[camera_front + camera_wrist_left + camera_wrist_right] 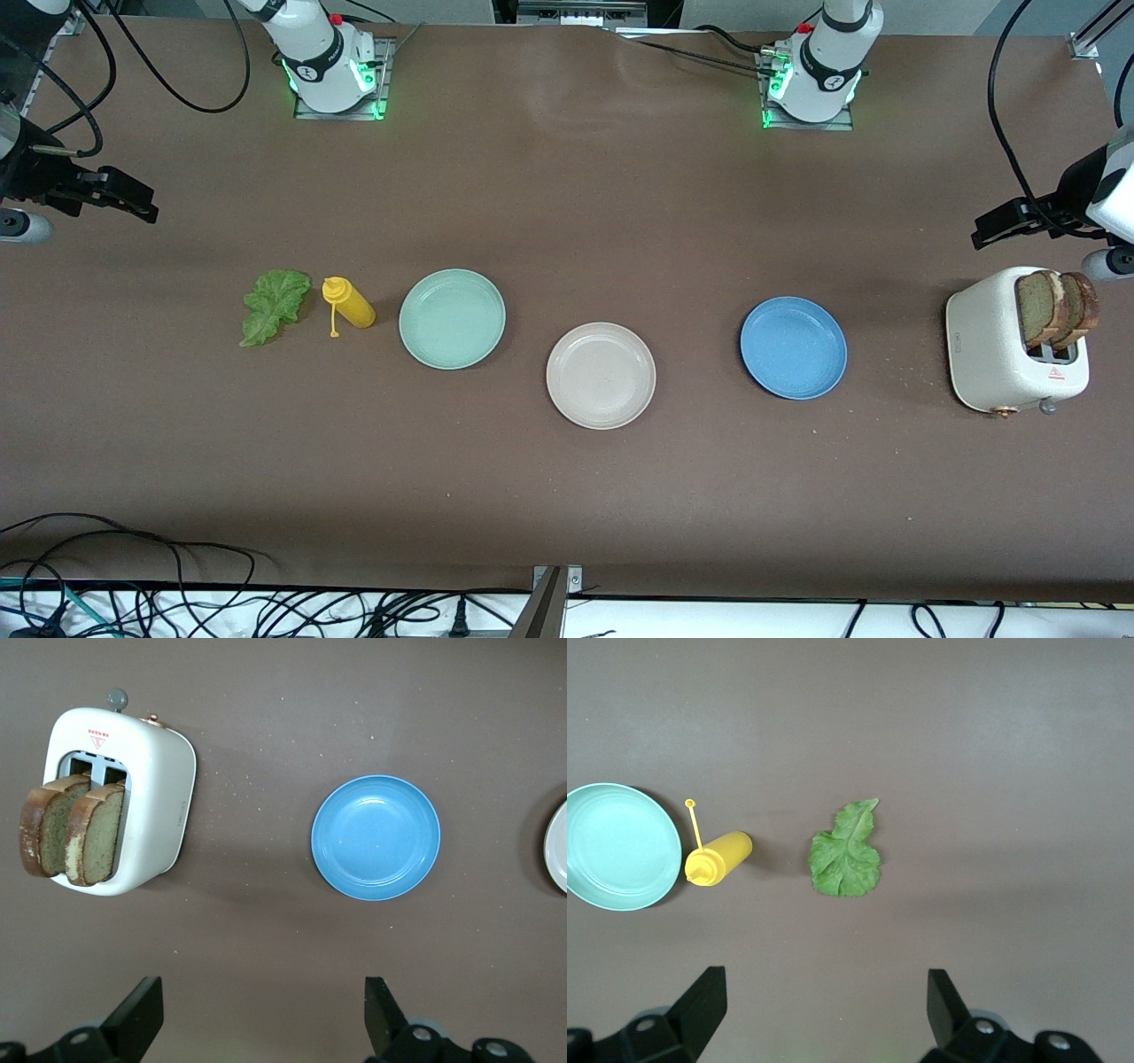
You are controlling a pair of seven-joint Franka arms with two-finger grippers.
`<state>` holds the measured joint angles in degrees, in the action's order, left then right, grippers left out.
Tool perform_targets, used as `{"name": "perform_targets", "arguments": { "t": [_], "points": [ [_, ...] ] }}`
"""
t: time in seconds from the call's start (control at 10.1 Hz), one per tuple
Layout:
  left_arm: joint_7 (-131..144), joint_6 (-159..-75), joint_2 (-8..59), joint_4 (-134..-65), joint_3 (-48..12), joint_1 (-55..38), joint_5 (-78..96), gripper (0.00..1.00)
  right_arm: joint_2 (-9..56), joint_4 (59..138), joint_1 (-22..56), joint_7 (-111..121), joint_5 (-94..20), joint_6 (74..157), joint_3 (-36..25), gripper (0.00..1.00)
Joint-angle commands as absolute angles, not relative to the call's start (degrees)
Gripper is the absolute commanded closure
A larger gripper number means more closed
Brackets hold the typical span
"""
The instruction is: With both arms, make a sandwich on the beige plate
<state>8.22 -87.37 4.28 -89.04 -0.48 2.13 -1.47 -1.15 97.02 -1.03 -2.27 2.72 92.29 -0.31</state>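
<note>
From the front, the beige plate (601,375) sits bare between a mint plate (452,318) and a blue plate (793,347). The left wrist view shows the left gripper (264,1020) open above the table near the toaster (155,802) holding 2 bread slices (73,830). The right wrist view shows the right gripper (827,1017) open over the table near the lettuce leaf (846,853) and a mustard bottle (718,858).

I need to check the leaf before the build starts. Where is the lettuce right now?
The lettuce lies flat on the table toward the right arm's end, beside the lying yellow bottle, which separates it from the mint plate.
</note>
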Motion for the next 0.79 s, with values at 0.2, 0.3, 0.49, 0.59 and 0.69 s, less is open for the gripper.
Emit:
{"name": "perform_targets", "arguments": {
  "t": [0.2,0.3,0.49,0.59,0.69],
  "points": [
    [6.9,-86.0,5.2,-87.0,-0.3,2.5,0.4,0.00,-1.2,96.5,-0.8,-2.9,3.3,93.0,-0.3,0.00],
    [6.9,-86.0,5.2,-87.0,-0.3,2.5,0.4,0.00,-1.2,96.5,-0.8,-2.9,3.3,92.9,-0.3,0.00],
    [6.9,-86.0,5.2,-87.0,-0.3,2.5,0.4,0.00,-1.2,96.5,-0.8,-3.0,3.3,92.7,-0.2,0.00],
    [6.9,-86.0,5.2,-87.0,-0.3,2.5,0.4,0.00,-1.2,96.5,-0.8,-3.0,3.2,92.6,-0.3,0.00],
    [6.9,-86.0,5.2,-87.0,-0.3,2.5,0.4,0.00,-1.2,96.5,-0.8,-3.0,3.1,92.6,-0.4,0.00]
  ]
}}
